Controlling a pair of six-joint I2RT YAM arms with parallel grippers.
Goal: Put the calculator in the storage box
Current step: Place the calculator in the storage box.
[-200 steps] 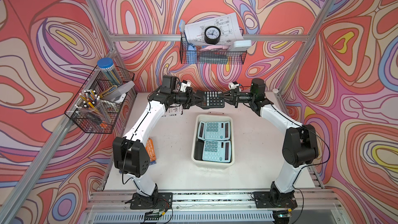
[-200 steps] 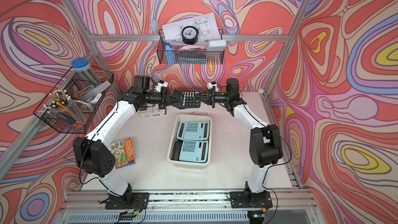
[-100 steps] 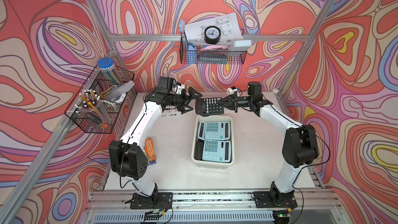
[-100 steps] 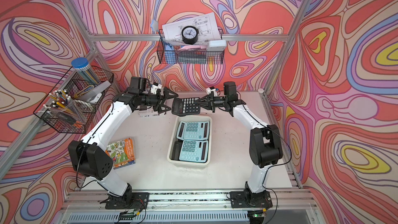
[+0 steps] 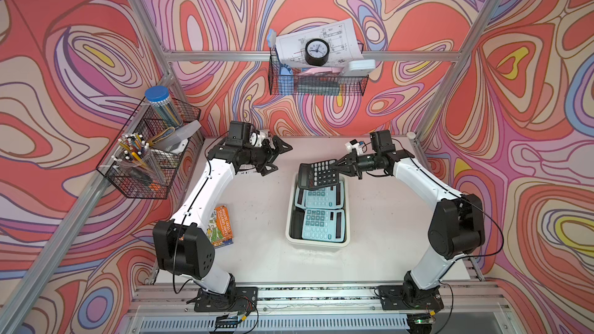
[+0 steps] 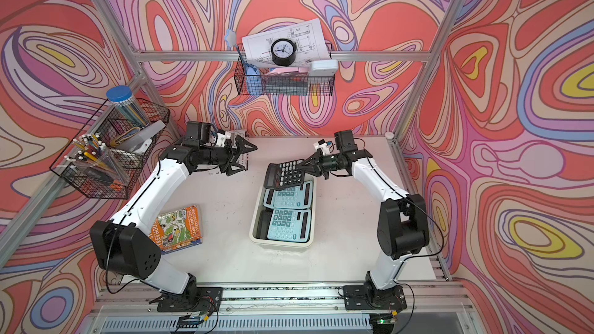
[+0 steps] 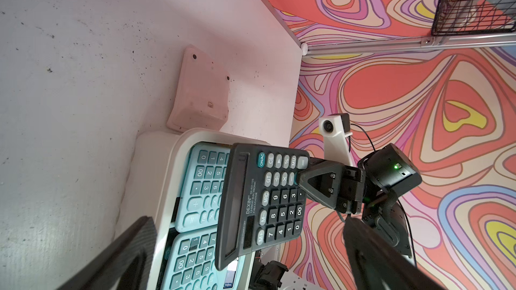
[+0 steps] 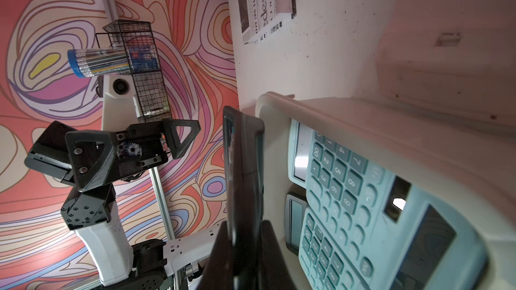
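Ideally the right pincer (image 5: 337,166), pinching the black plastic calculator (image 5: 316,175), lowers it level into the cream-white plastic storage box (image 5: 316,243) mid-frame.

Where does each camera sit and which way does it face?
Top views: high over the front edge, looking down at the table; both arms whole.
Left wrist: on the left arm, facing the right tool shut on the black calculator; own fingers at the frame edges.
Right wrist: on the right arm, looking along the black calculator's edge to the open left tool; own fingers clamp it.
Shared: all views show the black calculator and the storage box.
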